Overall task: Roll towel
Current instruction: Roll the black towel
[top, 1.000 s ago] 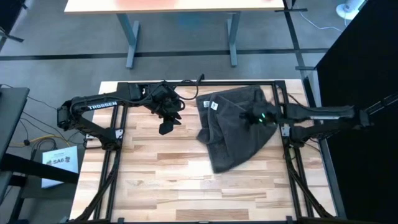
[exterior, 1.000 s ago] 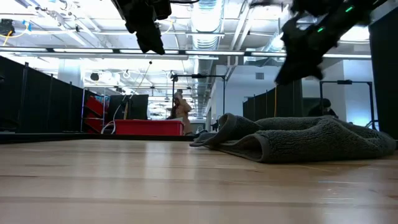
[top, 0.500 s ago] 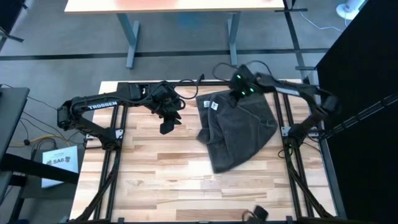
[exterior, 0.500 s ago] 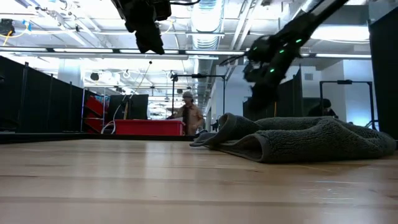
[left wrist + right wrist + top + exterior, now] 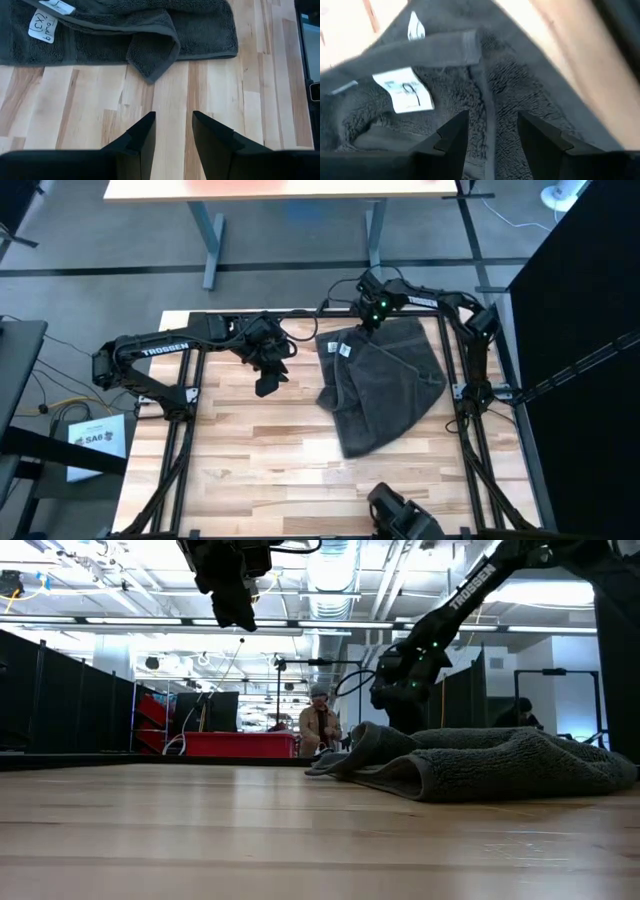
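Charcoal terry towel [image 5: 385,385] lies crumpled, unrolled, on right half of wooden bench [image 5: 250,450], one corner folded over, white tag [image 5: 343,350] near far edge. Right tool [image 5: 372,320] hovers over towel's far edge beside tag, jaws apart, holding nothing. Left tool [image 5: 268,383] waits above bare wood just left of towel, part-open, empty. Step looks like first grab; next: pinch hem, spread flat. Open room lies left and near.

Writing on the towel's white tag [image 5: 404,93] is partly readable.
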You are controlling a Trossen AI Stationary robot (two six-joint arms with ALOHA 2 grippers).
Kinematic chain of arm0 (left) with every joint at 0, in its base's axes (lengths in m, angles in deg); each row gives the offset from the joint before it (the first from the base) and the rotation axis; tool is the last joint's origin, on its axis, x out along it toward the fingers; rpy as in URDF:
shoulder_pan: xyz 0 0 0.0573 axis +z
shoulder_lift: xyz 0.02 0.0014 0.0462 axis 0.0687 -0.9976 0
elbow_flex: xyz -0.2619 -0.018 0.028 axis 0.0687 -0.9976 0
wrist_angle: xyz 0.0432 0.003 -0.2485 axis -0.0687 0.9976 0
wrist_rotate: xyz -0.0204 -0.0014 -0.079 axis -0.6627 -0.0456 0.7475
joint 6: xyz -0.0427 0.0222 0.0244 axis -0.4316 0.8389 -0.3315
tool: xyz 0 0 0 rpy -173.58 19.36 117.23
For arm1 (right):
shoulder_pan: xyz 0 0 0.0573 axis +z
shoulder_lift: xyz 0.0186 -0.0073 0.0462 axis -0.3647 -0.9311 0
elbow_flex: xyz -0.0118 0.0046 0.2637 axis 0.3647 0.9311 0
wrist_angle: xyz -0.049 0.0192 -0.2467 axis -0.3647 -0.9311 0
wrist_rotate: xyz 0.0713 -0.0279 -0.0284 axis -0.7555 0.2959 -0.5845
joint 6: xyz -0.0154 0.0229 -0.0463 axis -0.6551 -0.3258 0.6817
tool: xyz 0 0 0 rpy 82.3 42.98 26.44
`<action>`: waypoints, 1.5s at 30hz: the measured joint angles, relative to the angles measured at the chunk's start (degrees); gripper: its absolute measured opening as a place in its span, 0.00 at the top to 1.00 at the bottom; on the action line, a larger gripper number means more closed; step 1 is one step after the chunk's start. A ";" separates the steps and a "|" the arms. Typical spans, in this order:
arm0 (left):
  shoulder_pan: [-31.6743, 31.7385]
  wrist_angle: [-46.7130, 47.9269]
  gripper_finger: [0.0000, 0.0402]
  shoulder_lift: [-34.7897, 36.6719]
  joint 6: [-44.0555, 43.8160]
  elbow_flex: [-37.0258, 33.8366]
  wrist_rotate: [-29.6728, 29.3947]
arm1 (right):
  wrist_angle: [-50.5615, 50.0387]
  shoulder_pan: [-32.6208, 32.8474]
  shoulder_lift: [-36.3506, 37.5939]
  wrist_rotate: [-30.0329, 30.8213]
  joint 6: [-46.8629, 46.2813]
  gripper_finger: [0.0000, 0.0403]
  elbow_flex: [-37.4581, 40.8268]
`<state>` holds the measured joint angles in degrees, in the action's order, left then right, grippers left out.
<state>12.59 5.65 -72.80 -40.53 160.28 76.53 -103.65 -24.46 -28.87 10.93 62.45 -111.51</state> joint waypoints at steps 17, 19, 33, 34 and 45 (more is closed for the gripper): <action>3.42 -20.10 0.72 -7.09 6.87 -3.85 -8.49 | -0.72 1.70 -0.41 -2.26 2.28 0.70 -0.02; 6.17 -22.51 0.72 -11.94 8.71 -3.38 -6.51 | -0.84 1.70 -0.41 -2.28 1.81 0.70 -0.02; 20.29 -18.68 0.77 -38.48 22.02 17.12 1.76 | -2.09 2.10 -0.41 -2.26 1.34 0.70 -0.04; 20.39 -17.66 0.78 -40.18 22.72 19.22 1.80 | -2.15 2.12 -0.41 -2.26 1.34 0.70 -0.04; 20.52 -1.85 0.79 -54.04 32.97 33.32 0.12 | -2.21 2.27 -0.41 -2.24 1.33 0.70 -0.04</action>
<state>33.12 3.80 -126.84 -7.57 193.60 76.65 -105.86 -22.18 -29.28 8.69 63.78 -111.55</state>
